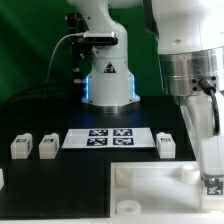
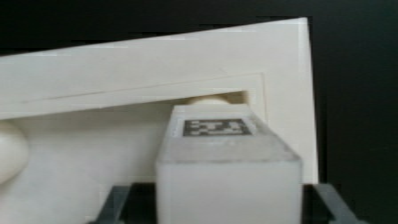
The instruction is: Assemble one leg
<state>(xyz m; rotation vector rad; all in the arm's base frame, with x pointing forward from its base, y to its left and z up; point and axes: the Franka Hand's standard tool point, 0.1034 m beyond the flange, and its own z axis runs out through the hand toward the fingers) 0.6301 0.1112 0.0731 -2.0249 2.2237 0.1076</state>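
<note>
While the gripper [image 1: 212, 178] hangs over the tray [image 1: 150, 185] at the exterior view's right, a leg [image 2: 221, 160] sits betw. its fingers [image 2: 125, 203], tag on the side, clamped on both sides. Leg tip is at the tray's corner socket [image 2: 217, 102]. Three more legs [image 1: 21, 146] lie beside the marker board [image 1: 110, 138].

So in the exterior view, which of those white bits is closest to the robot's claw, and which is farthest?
1. The leg in the gripper, over the tabletop piece, on the exterior view's right.
2. The loose leg, just right of the marker board.
3. The marker board, mid-table.
4. The two legs on the left, the outer one last.
</note>
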